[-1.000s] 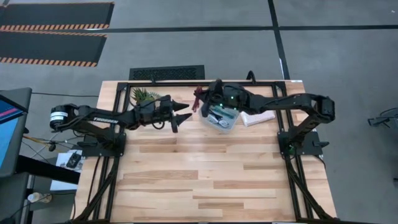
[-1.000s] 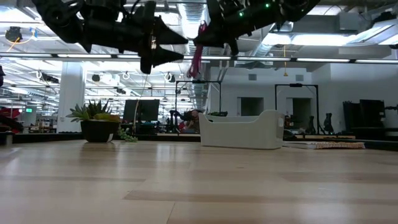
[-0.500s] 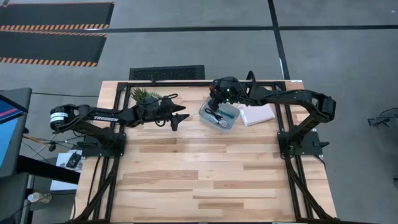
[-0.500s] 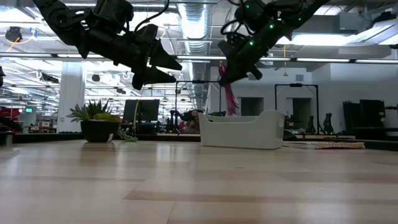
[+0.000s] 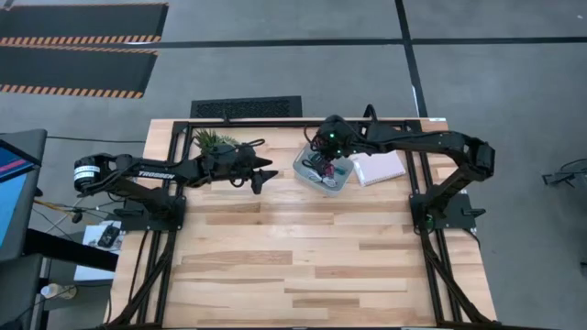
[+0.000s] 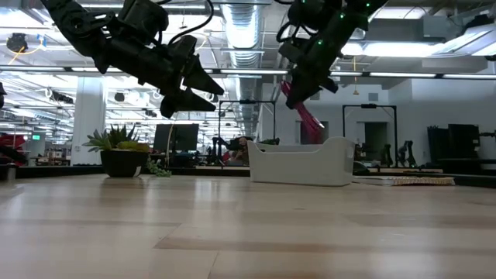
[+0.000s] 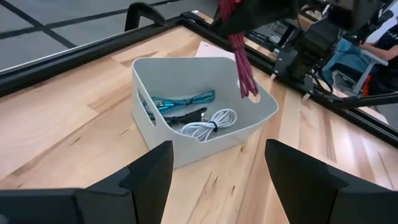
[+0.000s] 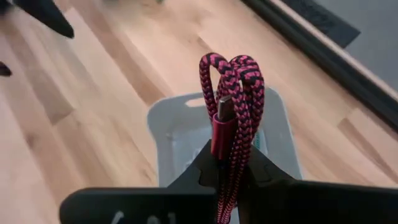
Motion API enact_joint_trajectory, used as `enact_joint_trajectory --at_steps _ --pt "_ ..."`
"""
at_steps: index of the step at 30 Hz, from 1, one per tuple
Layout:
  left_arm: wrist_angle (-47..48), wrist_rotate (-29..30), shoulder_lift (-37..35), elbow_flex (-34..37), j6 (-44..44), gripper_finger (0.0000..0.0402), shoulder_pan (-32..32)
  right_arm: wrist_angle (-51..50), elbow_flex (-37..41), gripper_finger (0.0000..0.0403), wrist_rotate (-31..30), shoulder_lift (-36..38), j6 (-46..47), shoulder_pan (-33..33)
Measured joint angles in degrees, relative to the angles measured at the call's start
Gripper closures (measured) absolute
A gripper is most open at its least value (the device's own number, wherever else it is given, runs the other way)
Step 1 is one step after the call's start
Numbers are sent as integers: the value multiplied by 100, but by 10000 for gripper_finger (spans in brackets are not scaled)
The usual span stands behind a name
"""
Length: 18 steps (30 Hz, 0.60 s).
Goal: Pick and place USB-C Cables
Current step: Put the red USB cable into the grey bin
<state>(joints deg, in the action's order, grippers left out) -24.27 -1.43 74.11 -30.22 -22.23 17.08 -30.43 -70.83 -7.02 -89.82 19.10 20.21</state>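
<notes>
Your right pincer (image 8: 229, 163) is clamped on one maroon-red cable (image 8: 232, 102), which hangs above the clear bin (image 7: 180, 134) with its lower end reaching the rim. Inside the bin you have three more: a teal cable (image 7: 180, 99), a black cable (image 7: 186, 116) and a white cable (image 7: 211, 123). Your left pincer (image 7: 214, 171) hangs with fingers spread wide, holding nothing, above the counter (image 5: 303, 247) near the potted plant (image 5: 213, 140).

Pale wood-plank surface (image 5: 303, 257) with black frame rails along its edges. Carrying 3 things near its far edge: potted plant (image 5: 212, 140), clear bin (image 5: 324, 170), and flat white pad (image 5: 378, 169) just beside the bin.
</notes>
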Motion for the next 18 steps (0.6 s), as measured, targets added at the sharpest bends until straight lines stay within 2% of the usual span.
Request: enact_joint_trajectory --at_steps 9,18 --pt "76 6 0 -2 -10 162 0 -82 5 378 541 -516 58 -35" --pt "102 21 0 -2 -8 162 0 -243 -206 378 721 -1057 39 -28"
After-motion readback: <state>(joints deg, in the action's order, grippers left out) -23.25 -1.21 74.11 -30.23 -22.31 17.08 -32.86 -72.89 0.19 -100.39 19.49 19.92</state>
